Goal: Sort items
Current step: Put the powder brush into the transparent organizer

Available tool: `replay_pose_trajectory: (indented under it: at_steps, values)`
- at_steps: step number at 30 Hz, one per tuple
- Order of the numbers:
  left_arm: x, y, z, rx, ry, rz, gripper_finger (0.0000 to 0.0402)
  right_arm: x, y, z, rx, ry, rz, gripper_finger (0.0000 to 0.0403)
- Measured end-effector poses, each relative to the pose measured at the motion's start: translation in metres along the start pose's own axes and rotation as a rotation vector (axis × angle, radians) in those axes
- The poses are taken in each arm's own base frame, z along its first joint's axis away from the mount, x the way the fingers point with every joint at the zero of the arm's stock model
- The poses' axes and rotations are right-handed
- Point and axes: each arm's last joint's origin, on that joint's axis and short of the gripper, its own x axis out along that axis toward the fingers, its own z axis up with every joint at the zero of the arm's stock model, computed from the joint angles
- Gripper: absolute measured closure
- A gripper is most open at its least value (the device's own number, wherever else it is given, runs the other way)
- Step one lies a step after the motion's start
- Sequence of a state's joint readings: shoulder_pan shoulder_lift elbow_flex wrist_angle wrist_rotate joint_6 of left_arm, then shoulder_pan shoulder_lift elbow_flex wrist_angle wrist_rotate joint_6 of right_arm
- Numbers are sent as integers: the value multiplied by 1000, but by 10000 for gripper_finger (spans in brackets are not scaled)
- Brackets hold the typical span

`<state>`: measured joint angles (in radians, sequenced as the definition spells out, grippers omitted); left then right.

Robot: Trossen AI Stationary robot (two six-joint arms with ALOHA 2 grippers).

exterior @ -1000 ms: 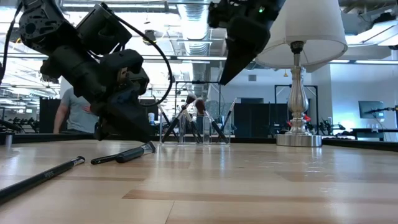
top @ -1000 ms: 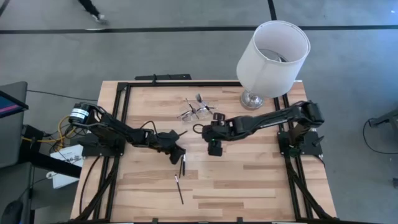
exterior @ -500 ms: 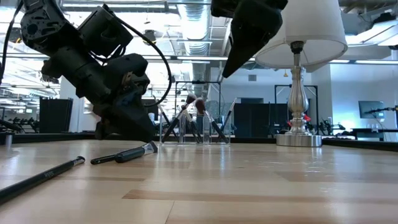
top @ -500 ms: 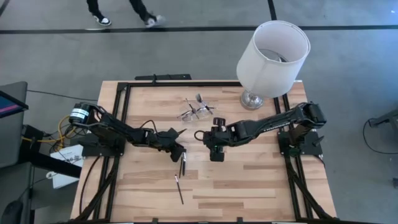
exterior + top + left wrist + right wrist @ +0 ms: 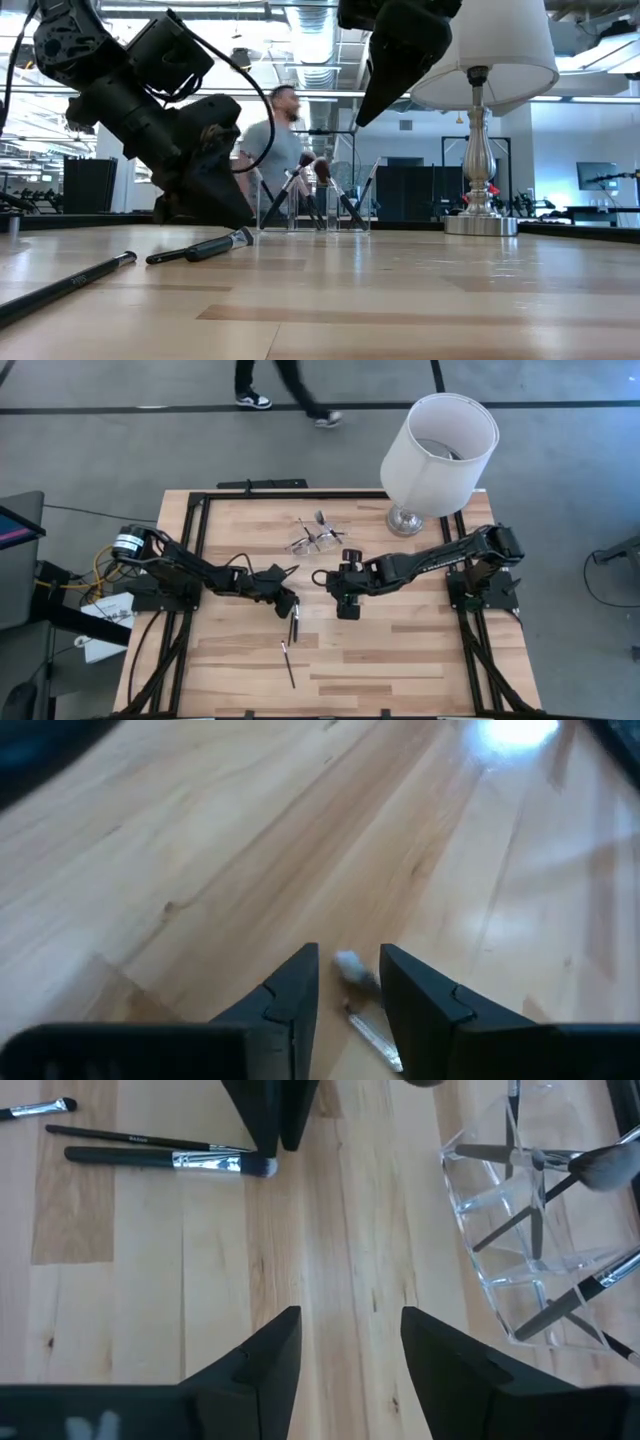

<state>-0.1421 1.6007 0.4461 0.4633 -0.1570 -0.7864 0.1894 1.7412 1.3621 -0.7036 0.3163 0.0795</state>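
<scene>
Right wrist view, clear organizer [image 5: 530, 1260] holding several brushes [image 5: 520, 1230], right claw [image 5: 350, 1370] open, empty, left claw [image 5: 347, 1010] parted.

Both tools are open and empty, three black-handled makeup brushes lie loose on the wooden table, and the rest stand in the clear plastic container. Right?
Yes: the right wrist view shows three black-handled makeup brushes loose on the wooden table. The rest holds: the left tool and right tool are open and empty, and other brushes stand in the clear plastic container.
</scene>
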Motion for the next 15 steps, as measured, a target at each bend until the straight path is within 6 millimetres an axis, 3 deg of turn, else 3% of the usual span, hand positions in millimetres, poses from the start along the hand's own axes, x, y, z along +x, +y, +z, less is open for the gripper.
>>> replay_pose_trajectory:
  at_steps: [15]
  values:
    - [13, 2, -7, -5, 3, -32, 295, 0, -1, 0, -8, 0, -1, 243]
